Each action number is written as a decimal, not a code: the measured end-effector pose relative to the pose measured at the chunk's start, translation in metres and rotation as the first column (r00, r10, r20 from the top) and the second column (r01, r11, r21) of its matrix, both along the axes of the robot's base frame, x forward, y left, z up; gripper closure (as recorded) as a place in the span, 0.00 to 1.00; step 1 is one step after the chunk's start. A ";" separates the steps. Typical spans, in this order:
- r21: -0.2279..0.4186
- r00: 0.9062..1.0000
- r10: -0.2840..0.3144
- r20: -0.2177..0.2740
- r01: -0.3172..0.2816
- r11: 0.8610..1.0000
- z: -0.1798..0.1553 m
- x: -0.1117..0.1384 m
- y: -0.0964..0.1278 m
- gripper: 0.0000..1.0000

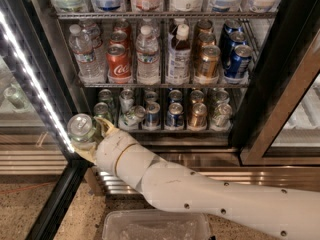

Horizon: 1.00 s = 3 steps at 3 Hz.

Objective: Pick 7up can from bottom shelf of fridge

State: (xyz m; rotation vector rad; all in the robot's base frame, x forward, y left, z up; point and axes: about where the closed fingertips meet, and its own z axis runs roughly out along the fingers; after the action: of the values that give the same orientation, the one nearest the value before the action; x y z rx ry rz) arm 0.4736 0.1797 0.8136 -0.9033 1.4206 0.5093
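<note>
My gripper (91, 140) is at the lower left, in front of the fridge's (260, 84) open doorway and beside the lit door edge. It is shut on the 7up can (81, 130), a small can with a silver top and pull tab and a greenish side. One tan finger (106, 127) shows on the can's right side and another under it. The can is held upright, outside and in front of the bottom shelf (170, 131), at its left end. My white arm runs from the lower right up to the gripper.
The bottom shelf holds several blue, gold-brown and silver-green cans (172, 115). The rack above has water bottles, a Coke can (118, 62) and more cans. The LED strip (35, 84) runs down the door at left. A clear plastic bin (156, 226) sits on the floor below the ribbed steel base.
</note>
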 end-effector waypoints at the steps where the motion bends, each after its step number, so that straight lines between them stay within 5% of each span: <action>1: 0.000 1.000 0.000 0.000 0.000 1.000 0.000 0.000 0.000 1.00; 2: -0.007 0.999 0.046 -0.008 -0.046 0.999 0.001 0.003 -0.003 1.00; 3: 0.029 0.997 0.072 0.031 -0.073 0.997 0.030 0.022 -0.041 1.00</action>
State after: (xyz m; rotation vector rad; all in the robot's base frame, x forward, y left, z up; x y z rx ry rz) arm 0.4953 0.1390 0.8440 -0.9370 1.3538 0.5685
